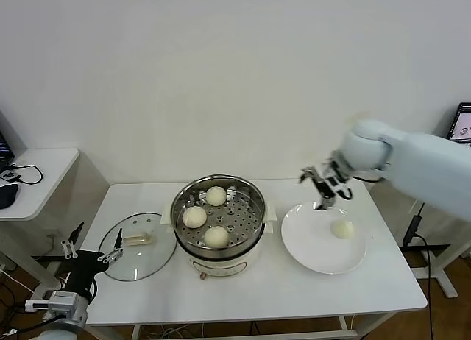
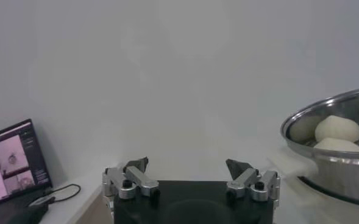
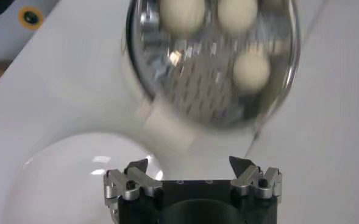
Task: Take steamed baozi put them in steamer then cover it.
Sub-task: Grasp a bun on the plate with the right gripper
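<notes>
Three baozi (image 1: 206,217) sit in the steamer (image 1: 218,224); the last baozi (image 1: 341,228) lies on the plate (image 1: 315,248). The right hand (image 1: 324,187), fingers spread, hovers above the plate's far edge. A shallow pinch could roll the bun off; the left hand (image 1: 94,246) is spread near the cover (image 1: 136,246).

The round stainless-steel steamer (image 1: 218,221) gleams, its perforated tray mirror-bright under smooth, matt cream-white dough buns (image 1: 215,196). The round clear glass lid (image 1: 137,246) and flat glossy white plate (image 1: 313,248) shine on the matt white tabletop (image 1: 294,292).
</notes>
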Robot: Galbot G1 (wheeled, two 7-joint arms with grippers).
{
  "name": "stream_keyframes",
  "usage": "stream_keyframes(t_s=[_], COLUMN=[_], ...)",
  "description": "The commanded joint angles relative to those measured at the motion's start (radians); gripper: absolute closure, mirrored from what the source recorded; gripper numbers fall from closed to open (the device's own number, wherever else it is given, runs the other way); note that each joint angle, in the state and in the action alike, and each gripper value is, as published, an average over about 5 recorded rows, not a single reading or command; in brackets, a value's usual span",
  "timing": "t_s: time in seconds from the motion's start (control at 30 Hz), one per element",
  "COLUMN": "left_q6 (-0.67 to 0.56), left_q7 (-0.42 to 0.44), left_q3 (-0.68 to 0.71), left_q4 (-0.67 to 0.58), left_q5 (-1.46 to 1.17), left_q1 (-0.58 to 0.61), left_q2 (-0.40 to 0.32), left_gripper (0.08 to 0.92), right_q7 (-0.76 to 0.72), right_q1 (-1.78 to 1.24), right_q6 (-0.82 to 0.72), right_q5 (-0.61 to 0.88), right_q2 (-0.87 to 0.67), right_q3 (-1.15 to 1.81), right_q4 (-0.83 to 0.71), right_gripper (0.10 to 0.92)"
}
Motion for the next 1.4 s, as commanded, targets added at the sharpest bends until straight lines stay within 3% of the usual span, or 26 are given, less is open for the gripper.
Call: stream_keyframes(t_s=[0.03, 0.27, 0.7, 1.17, 1.4], left_q6=[0.002, 0.009, 0.01, 0.009, 0.007], left_q7=[0.0, 0.001, 0.002, 0.002, 0.001], left_q3=[0.014, 0.009, -0.014, -0.008, -0.007], left_q4=[0.001, -0.006, 0.004, 0.021, 0.024], left_q5=[0.007, 0.014, 0.021, 0.025, 0.024], left_q1=[0.0, 0.004, 0.019, 0.012, 0.012], left_q2=[-0.002, -0.005, -0.017, -0.019, -0.021], left_gripper=[0.177, 0.177, 0.177, 0.177, 0.177], right_q7=[-0.013, -0.015, -0.021, 0.0, -0.017], right_q1=[-0.335, -0.549, -0.65, -0.666, -0.655], right_q6=[-0.069, -0.043, 0.008, 0.022, 0.006], right_q5=[-0.129, -0.207, -0.319, -0.369, -0.391], right_q2=[-0.229, -0.122, 0.12, 0.22, 0.225], right_q3=[0.26, 0.438, 0.575, 0.623, 0.626], right_q4=[-0.087, -0.267, -0.562, -0.671, -0.678], right_gripper=[0.203, 0.203, 0.202, 0.209, 0.291])
